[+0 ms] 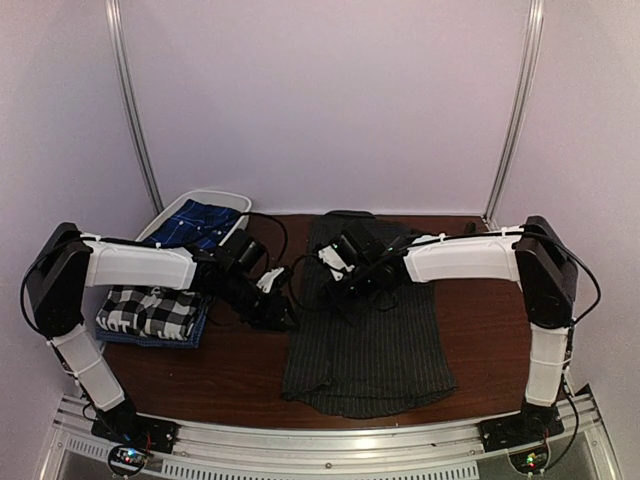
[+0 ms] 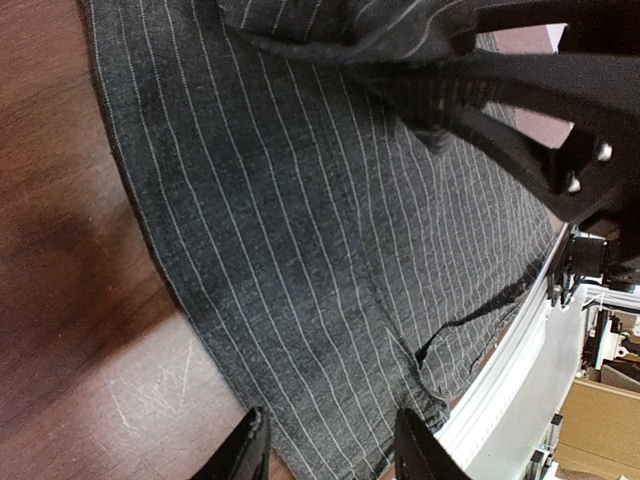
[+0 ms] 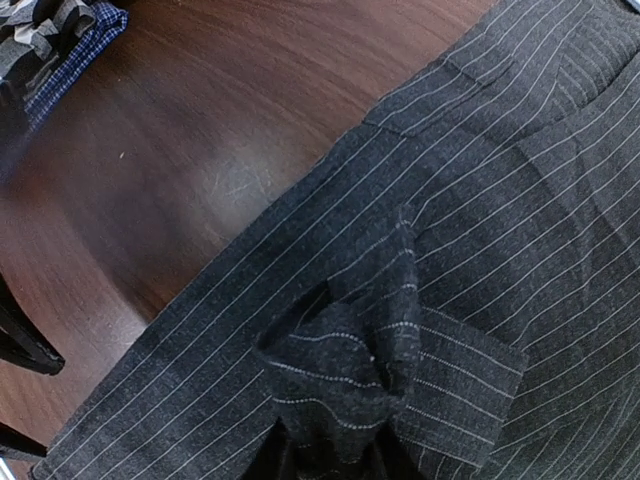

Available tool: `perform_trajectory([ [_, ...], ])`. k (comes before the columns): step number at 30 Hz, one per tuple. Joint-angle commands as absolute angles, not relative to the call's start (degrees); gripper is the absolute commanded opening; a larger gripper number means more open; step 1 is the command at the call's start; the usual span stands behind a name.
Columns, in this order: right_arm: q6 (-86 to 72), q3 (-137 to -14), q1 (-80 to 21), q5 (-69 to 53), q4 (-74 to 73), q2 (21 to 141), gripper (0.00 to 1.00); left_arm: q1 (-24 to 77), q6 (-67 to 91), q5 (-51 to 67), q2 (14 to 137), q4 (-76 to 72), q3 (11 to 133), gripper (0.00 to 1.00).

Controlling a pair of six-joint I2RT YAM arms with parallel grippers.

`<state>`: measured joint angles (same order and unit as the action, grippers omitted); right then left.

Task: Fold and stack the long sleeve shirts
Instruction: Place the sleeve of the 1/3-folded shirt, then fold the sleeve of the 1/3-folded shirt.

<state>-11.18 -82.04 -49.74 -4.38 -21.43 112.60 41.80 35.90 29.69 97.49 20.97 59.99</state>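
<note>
The dark charcoal pinstriped shirt [image 1: 370, 345] lies spread on the middle of the table, hem toward the near edge. My right gripper [image 1: 345, 288] is over its upper left part, partly open at a bunched fold of the pinstriped cloth [image 3: 350, 370]. My left gripper [image 1: 284, 312] is open and empty at the shirt's left edge, its fingers [image 2: 245, 452] straddling the pinstriped cloth [image 2: 330, 250]. The black-and-white checked shirt [image 1: 150, 310] lies folded at the left, on top of a dark blue shirt [image 1: 195, 335].
A white bin [image 1: 228, 200] holding blue patterned cloth [image 1: 195, 222] stands at the back left. The brown table [image 1: 240, 370] shows bare between the stack and the pinstriped shirt. Metal rails run along the near edge [image 1: 330, 440].
</note>
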Motion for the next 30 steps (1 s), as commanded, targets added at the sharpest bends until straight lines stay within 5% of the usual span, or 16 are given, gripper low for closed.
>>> perform_trajectory([
  [1,-12.3,-82.9,-50.3,-8.0,-23.8,113.9,0.31,41.2,35.2,28.4,97.0,18.7,59.6,0.43],
  [5,-12.8,-81.0,-50.3,-11.0,-23.3,110.6,0.58,41.0,35.2,27.4,96.3,18.7,59.1,0.44],
  [7,-13.4,-79.4,-50.1,-10.9,-22.7,108.1,0.63,41.0,35.1,26.9,96.0,18.7,58.7,0.44],
  [30,-28.1,-67.4,-37.9,-26.0,-1.6,110.7,0.65,38.9,36.6,24.8,110.6,15.9,74.9,0.52],
])
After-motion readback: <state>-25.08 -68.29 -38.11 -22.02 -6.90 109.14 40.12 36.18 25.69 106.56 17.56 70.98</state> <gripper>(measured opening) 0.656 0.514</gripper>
